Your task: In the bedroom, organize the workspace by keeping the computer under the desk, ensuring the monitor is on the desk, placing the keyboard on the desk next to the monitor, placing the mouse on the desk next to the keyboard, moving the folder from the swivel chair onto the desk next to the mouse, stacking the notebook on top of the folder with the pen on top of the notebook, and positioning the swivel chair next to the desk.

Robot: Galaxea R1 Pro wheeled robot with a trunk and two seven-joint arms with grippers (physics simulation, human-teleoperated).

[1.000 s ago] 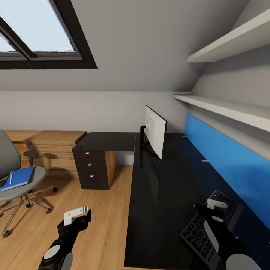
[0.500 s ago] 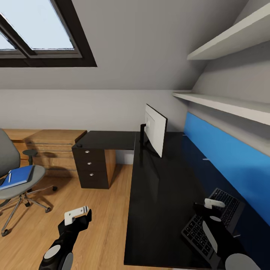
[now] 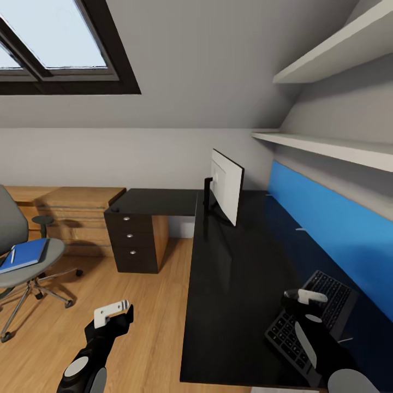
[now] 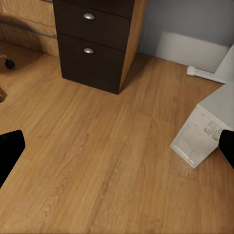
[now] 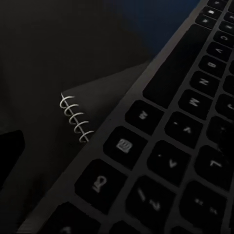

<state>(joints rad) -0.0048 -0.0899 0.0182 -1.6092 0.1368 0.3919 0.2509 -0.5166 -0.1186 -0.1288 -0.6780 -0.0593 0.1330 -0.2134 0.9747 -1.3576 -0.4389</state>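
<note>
Against the earlier head pictures the whole scene has slid slightly left and up, so the camera has moved rather than the furniture: the chair (image 3: 22, 256) now sits closer to the left edge, and the keyboard (image 3: 311, 322) shows a little more of its near end. The folder (image 3: 24, 254) lies on the chair seat as before, with a slim white pen (image 3: 12, 254) on top of it. The monitor (image 3: 226, 188) stands on the desk (image 3: 234, 273) near the corner, seen edge-on with its pale back toward the camera. The keyboard lies on the desk by the blue back panel (image 3: 327, 229), partly hidden by the right gripper (image 3: 305, 301), which hangs just over it; whether its fingers are apart or together cannot be told. In the right wrist view the keyboard (image 5: 170, 156) is close and dim, and beside its edge a wire spiral binding (image 5: 75, 119) shows on a dark flat thing that may be the notebook, hard to separate from the black top. The left gripper (image 3: 112, 313) hangs over the wood floor (image 3: 142, 305) with nothing between its fingers; in the left wrist view its fingertips (image 4: 9, 151) stand wide apart. That view also shows the computer (image 4: 207, 129) standing on the floor, cut off at the frame edge, and the drawer unit (image 4: 95, 44).
</note>
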